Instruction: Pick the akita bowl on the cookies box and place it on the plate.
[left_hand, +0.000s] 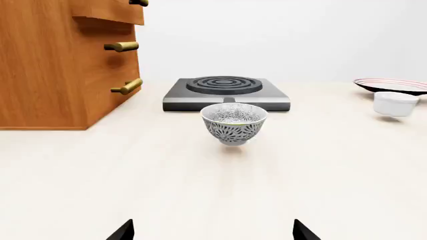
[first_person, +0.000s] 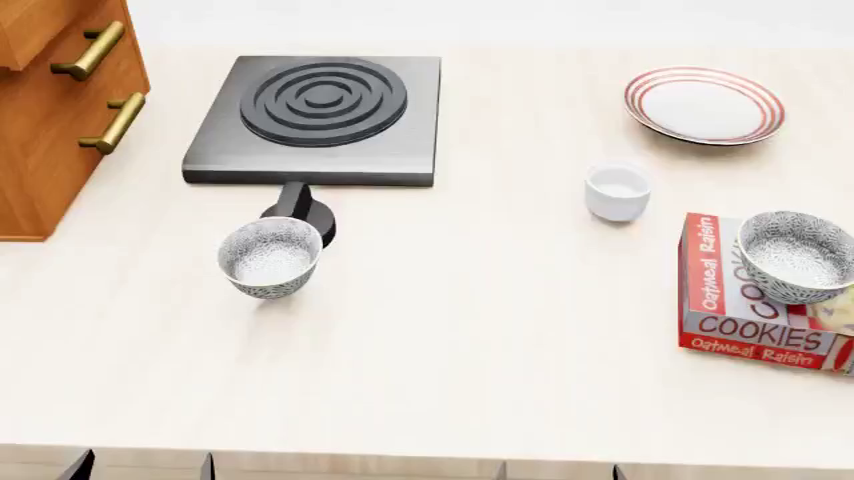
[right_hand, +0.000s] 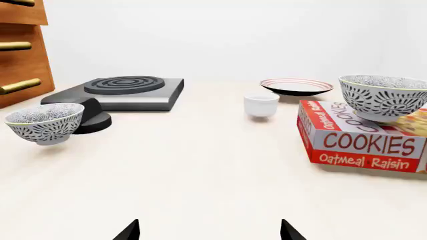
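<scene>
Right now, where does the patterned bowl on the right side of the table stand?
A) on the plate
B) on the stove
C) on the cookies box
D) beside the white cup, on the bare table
C: the bowl rests on top of the cookies box, while the plate holds nothing.

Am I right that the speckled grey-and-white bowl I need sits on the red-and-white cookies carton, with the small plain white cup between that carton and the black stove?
Yes. The speckled grey-and-white bowl does sit on the red-and-white cookies carton, and the small plain white cup stands between that carton and the black stove, as the head view shows.
</scene>
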